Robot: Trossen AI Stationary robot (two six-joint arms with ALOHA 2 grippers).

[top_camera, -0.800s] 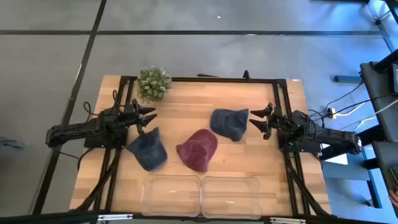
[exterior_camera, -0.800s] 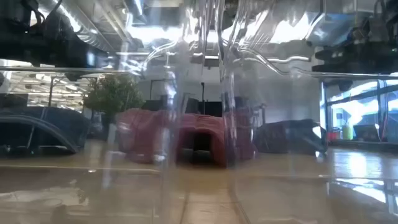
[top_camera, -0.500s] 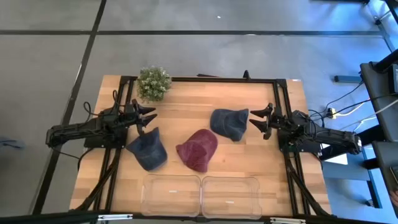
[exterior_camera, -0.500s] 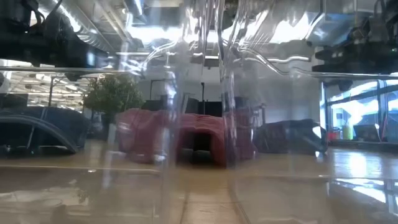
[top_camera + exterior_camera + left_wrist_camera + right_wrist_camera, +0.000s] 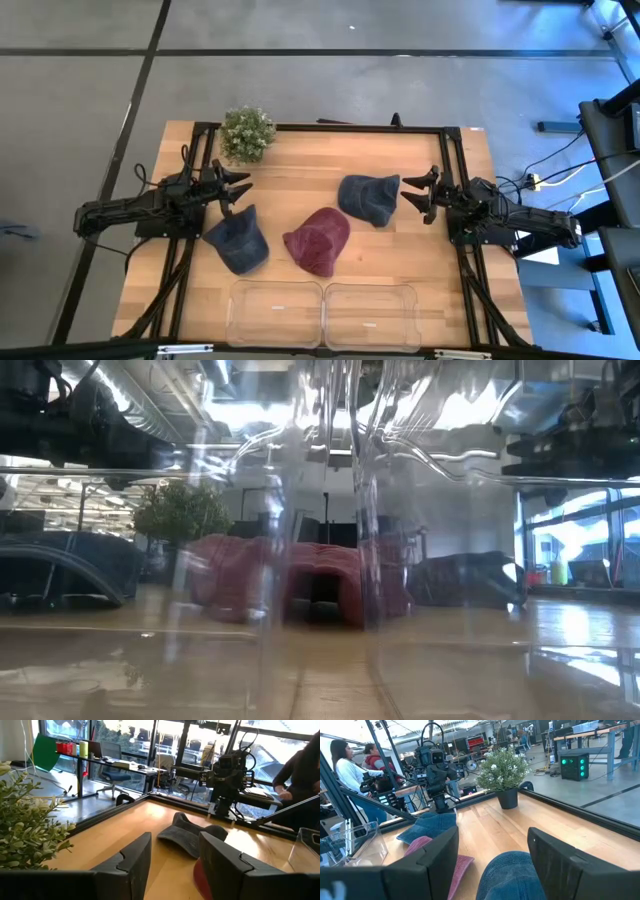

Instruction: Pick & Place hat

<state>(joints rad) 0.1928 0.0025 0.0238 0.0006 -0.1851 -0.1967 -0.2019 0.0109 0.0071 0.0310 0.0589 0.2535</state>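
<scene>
Three hats lie on the wooden table: a dark blue one (image 5: pixel 238 241) at the left, a maroon one (image 5: pixel 318 240) in the middle and a blue denim one (image 5: pixel 368 198) toward the right. My left gripper (image 5: pixel 237 187) is open and hovers just beyond the dark blue hat's far side. My right gripper (image 5: pixel 417 194) is open, level, just right of the denim hat (image 5: pixel 507 872). In the left wrist view the denim hat (image 5: pixel 192 836) lies ahead, with the right arm behind it.
Two clear plastic bins (image 5: pixel 276 312) (image 5: pixel 370 312) stand side by side at the table's near edge and fill the low view. A small potted plant (image 5: pixel 247 134) stands at the far left corner. People (image 5: pixel 351 765) show in the room beyond the table.
</scene>
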